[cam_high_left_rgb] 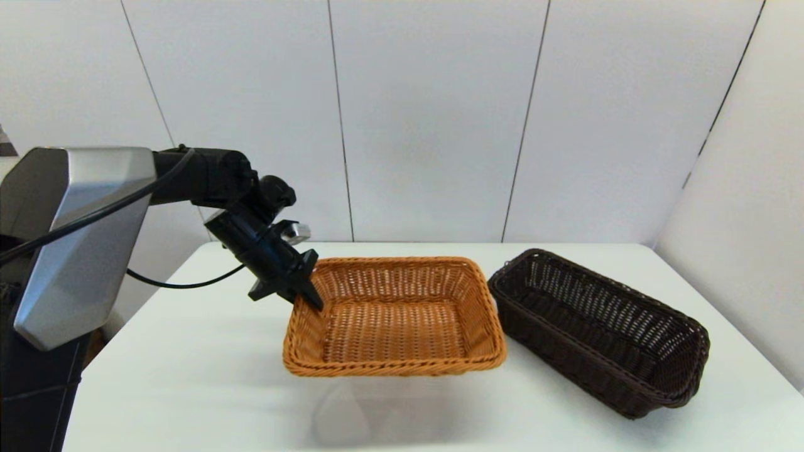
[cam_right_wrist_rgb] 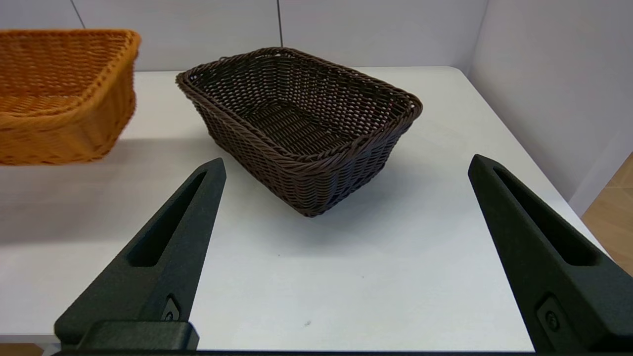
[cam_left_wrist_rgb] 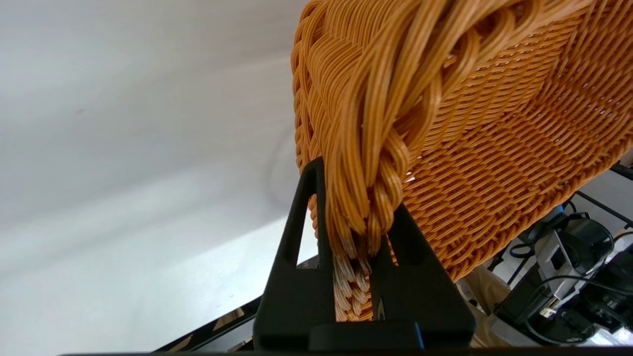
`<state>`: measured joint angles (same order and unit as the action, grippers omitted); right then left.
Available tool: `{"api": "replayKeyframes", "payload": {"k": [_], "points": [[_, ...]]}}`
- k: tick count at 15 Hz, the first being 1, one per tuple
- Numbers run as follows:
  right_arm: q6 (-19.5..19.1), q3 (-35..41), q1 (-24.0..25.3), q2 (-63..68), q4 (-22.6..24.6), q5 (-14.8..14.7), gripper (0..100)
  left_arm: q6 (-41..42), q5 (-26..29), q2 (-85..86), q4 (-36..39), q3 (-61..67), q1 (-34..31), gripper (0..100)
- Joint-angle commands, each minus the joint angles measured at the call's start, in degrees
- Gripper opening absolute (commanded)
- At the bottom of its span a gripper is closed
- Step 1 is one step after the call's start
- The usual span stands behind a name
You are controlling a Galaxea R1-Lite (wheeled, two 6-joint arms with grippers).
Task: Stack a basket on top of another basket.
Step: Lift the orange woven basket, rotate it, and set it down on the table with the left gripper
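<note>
Left gripper [cam_high_left_rgb: 308,290] fingers clamped on orange-tan basket [cam_high_left_rgb: 396,317] rim, lifted off counter [cam_high_left_rgb: 188,376]. One-sided grip: may tilt, slip. Dark basket [cam_high_left_rgb: 597,329] near right edge. Right gripper [cam_right_wrist_rgb: 346,257] wide open, empty.

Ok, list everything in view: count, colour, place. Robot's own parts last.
orange-tan basket: one, orange-tan wicker, lifted clear of the table at centre, held by its left rim.
dark brown basket: one, near-black wicker, resting on the table to the right of the orange one.
table: one, white, under both baskets.
wall panels: white, behind the table.
left gripper: black, shut on the orange basket's braided rim.
right gripper: black, open, low at the near edge, facing the dark basket.
</note>
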<state>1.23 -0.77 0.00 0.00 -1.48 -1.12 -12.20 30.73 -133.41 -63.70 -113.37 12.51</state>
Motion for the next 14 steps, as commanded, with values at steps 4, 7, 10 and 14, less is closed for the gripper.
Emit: {"api": "replayKeyframes", "payload": {"k": [4, 7, 10, 14], "points": [[0.0, 0.0, 0.0, 0.0, 0.0, 0.0, 100, -0.3, 0.0, -1.8, -0.2, 0.0, 0.1, 0], [0.0, 0.0, 0.0, 0.0, 0.0, 0.0, 100, -0.1, -0.1, -2.9, -0.2, 0.0, 0.1, 0], [0.0, 0.0, 0.0, 0.0, 0.0, 0.0, 100, 0.1, -0.1, -3.3, 0.6, 0.0, 0.2, 0], [0.0, 0.0, 0.0, 0.0, 0.0, 0.0, 100, 0.3, -0.6, -3.9, 0.7, 0.0, 0.2, 0]]}}
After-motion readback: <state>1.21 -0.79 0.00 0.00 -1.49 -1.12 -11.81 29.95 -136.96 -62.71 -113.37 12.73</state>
